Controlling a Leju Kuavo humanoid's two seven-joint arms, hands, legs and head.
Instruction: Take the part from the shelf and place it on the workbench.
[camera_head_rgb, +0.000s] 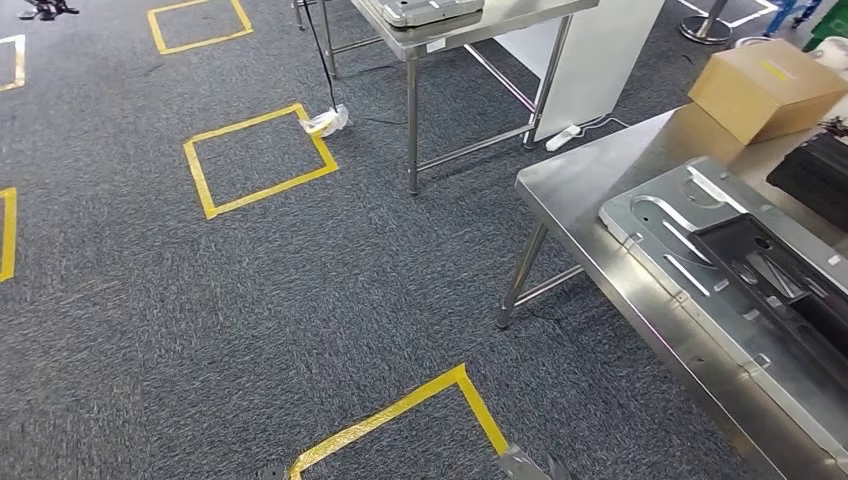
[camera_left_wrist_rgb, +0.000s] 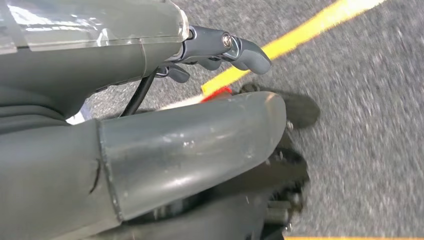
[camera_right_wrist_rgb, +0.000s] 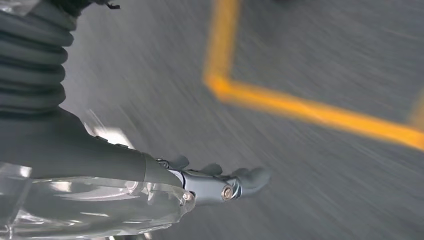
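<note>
Nothing I can actually read here. The cardboard box (camera_head_rgb: 765, 88) on the bench (camera_head_rgb: 590, 190) has a small yellow sticker (camera_head_rgb: 774, 70) on top, but it's way too small to make out any words. The yellow tape squares (camera_head_rgb: 258, 160) on the carpet are just outlines, no numbers or letters in them. The metal part (camera_head_rgb: 700, 270) on the bench shows no stamp or label I can make out. Both of my wrist views are blurry carpet and tape, no print on them either.
</note>
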